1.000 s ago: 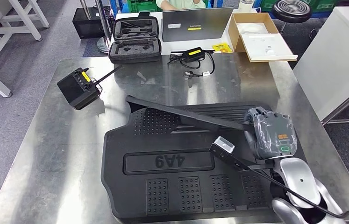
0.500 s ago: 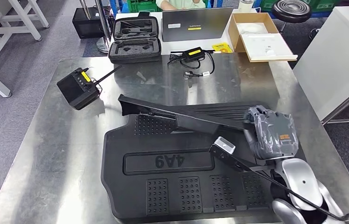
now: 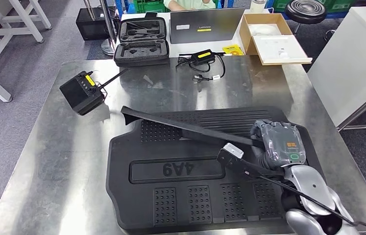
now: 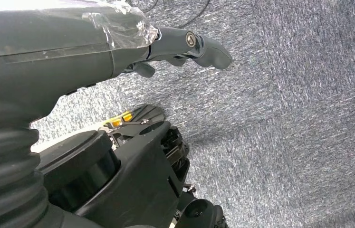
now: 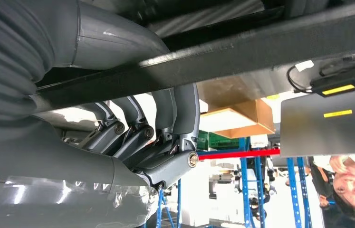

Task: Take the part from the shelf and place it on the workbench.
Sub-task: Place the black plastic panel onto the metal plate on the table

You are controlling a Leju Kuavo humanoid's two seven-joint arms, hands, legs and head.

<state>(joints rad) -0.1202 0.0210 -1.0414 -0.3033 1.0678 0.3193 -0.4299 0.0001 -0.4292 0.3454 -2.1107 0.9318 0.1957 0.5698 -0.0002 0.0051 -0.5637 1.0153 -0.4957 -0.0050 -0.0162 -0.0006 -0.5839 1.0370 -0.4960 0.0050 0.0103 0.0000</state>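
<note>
Nearest the robot, the right arm enters from below at the right edge of the steel worktop (image 3: 38, 161). The right hand (image 3: 279, 143) sits above the right side of a large black moulded mat (image 3: 171, 196), which lies flat on the worktop and carries the raised marking "4A9", read inverted from the head view. The right hand grips the part (image 3: 190, 128), a long black bar. In the right wrist view the fingers (image 5: 185, 109) curl around the bar (image 5: 242, 50) from one side and the thumb closes on the other. The part extends from the hand toward the left and away from the robot, over the ribbed section of the mat. Its far end is just beyond the mat's far-left corner. Whether that end touches the worktop cannot be determined.

The left hand (image 4: 118, 38) hangs beside the robot above grey carpet, holding nothing, with the fingers extended.

Further out, a black box with an antenna (image 3: 83, 92) stands on the worktop's left side. A small black device with a yellow label and its cable (image 3: 203, 59) lies near the far edge. Beyond the worktop are an open black foam-lined case (image 3: 141, 41), an open laptop (image 3: 206, 24) and an open cardboard box (image 3: 269, 36).
</note>
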